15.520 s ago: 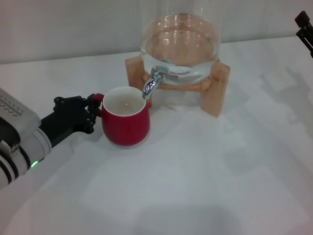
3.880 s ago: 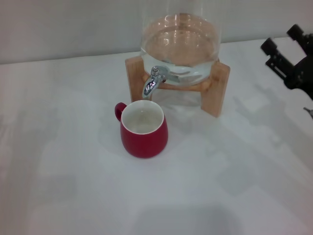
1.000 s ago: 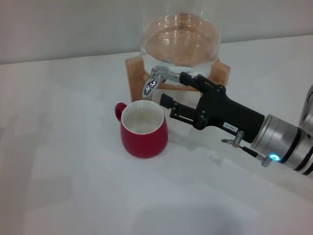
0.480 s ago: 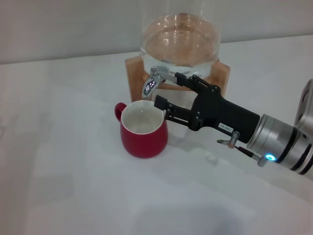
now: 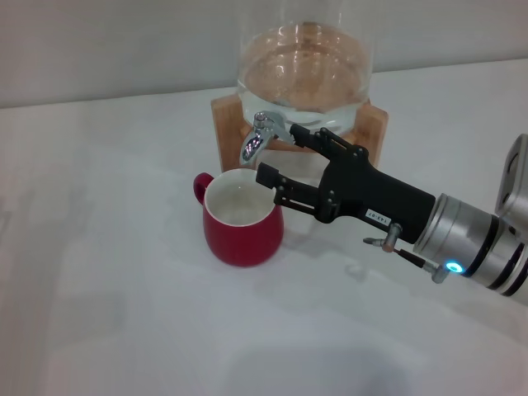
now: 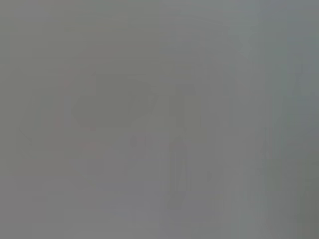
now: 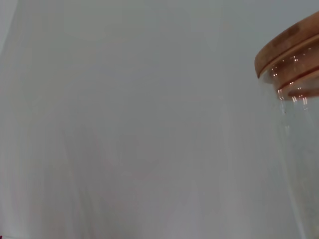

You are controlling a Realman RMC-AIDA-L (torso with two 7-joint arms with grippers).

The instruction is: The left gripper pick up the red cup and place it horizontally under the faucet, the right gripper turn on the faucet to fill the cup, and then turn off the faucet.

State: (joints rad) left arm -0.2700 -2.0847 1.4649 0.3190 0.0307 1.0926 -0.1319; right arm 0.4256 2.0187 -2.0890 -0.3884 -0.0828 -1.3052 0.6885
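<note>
The long black right gripper [image 5: 280, 154] is being held spread open beside the chrome faucet [image 5: 259, 134], above the upright dark red ceramic cup [image 5: 241, 217].

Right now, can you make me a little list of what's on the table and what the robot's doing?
cup: red cup stands upright on the white table, handle away from the right arm, nothing visible inside
tap: shiny faucet sticks out above the cup's far rim
jar: glass water jar with water, on a wooden stand
right pincer: right gripper open, one finger by the faucet, one over the cup's rim
left pincer: not in view
water flow: none seen
</note>
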